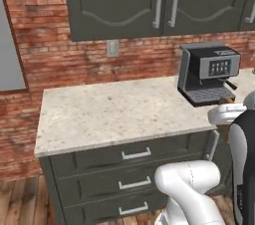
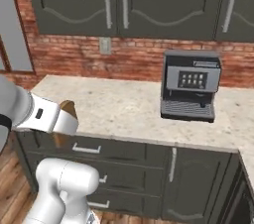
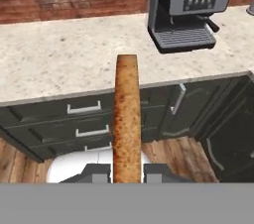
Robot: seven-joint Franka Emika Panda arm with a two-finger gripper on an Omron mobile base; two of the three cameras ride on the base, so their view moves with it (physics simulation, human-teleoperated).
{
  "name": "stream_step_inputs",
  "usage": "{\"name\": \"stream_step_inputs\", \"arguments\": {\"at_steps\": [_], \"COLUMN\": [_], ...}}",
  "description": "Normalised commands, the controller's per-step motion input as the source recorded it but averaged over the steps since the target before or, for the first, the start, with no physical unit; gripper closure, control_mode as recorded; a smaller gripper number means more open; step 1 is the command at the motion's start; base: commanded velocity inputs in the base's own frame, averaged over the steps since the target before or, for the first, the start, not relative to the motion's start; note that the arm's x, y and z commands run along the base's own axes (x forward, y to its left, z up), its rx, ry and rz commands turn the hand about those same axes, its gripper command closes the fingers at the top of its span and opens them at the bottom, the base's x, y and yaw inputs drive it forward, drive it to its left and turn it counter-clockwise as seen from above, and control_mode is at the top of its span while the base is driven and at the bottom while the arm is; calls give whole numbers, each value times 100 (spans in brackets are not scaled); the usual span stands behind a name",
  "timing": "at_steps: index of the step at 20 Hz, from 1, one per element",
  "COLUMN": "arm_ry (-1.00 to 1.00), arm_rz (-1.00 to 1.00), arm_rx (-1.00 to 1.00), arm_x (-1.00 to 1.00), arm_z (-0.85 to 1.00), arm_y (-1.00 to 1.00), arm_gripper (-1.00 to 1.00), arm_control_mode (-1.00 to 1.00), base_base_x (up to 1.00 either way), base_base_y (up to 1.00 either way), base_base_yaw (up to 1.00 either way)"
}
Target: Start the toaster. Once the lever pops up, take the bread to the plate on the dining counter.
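Note:
My gripper [image 3: 126, 171] is shut on the bread [image 3: 126, 114], a brown toasted slice seen edge-on that stands up between the two dark fingertips [image 3: 97, 171]. In the right base view the bread [image 2: 68, 108] sticks out of the white hand at the left, level with the front edge of the wall counter [image 2: 114, 109] and above its drawers. The toaster, the plate and the dining counter are out of view.
A grey and black coffee machine [image 1: 206, 74] [image 2: 191, 86] stands on the wall counter's right part. Dark cabinets [image 2: 124, 0] hang above it against a brick wall. Drawers with pale handles [image 1: 135, 154] sit under the top, and the floor [image 3: 173, 151] is wooden.

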Motion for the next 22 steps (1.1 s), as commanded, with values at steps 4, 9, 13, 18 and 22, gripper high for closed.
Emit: {"name": "stream_step_inputs", "arguments": {"at_steps": [4,9,13,18,22], "arm_ry": [0,0,0,0,0], "arm_rz": [0,0,0,0,0], "arm_rx": [0,0,0,0,0], "arm_x": [0,0,0,0,0], "arm_z": [0,0,0,0,0], "arm_y": [0,0,0,0,0], "arm_gripper": [100,100,100,100,100], "arm_control_mode": [100,100,100,100,100], "base_base_x": [-27,-26,-27,-27,-19], "base_base_y": [0,0,0,0,0], "base_base_yaw": [65,64,64,66,67]}}
